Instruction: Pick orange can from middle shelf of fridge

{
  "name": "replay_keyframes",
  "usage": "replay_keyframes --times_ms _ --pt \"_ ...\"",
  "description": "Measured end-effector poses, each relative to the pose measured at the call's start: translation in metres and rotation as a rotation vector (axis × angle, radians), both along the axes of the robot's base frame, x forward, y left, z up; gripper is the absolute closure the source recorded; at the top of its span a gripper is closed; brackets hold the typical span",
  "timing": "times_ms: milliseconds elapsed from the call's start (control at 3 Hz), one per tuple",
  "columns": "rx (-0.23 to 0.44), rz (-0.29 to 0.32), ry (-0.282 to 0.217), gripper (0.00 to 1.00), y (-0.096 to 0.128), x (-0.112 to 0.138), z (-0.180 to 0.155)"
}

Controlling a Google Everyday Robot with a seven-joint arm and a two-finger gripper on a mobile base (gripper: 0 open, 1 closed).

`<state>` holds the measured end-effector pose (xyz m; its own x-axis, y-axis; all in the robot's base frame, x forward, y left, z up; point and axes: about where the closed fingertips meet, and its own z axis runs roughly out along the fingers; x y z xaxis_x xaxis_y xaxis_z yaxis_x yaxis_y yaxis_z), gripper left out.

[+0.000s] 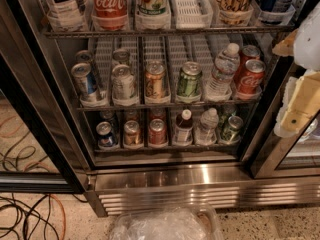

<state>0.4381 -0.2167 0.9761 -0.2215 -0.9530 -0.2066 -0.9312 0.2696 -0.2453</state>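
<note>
You are looking down into the open fridge point(165, 176), with its steel frame and louvred base grille at the bottom. A clear plastic bin point(165, 225) sits on the floor just in front of it, and cables point(30, 216) trail across the floor to the left. The middle shelf point(165, 104) is the wire rack with white lane guides, the second level down. The gripper point(300, 106) hangs at the right edge, outside the shelf and well apart from the cans. It is spread wide open. On that shelf a water bottle point(222, 73) stands right of centre. The orange can point(155, 81) stands upright at the front of its lane, between a silver can point(122, 82) and a green can point(190, 79).
</note>
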Motion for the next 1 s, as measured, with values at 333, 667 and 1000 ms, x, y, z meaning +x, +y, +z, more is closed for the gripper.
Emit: replay_keyframes --times_ms 333,667,1000 --pt "0.001 -0.001 -0.006 0.0 0.0 0.001 0.0" --pt "0.056 -0.003 -0.031 0.0 0.007 0.002 -0.007" --pt "0.19 -0.019 -0.083 0.0 0.017 -0.002 -0.022"
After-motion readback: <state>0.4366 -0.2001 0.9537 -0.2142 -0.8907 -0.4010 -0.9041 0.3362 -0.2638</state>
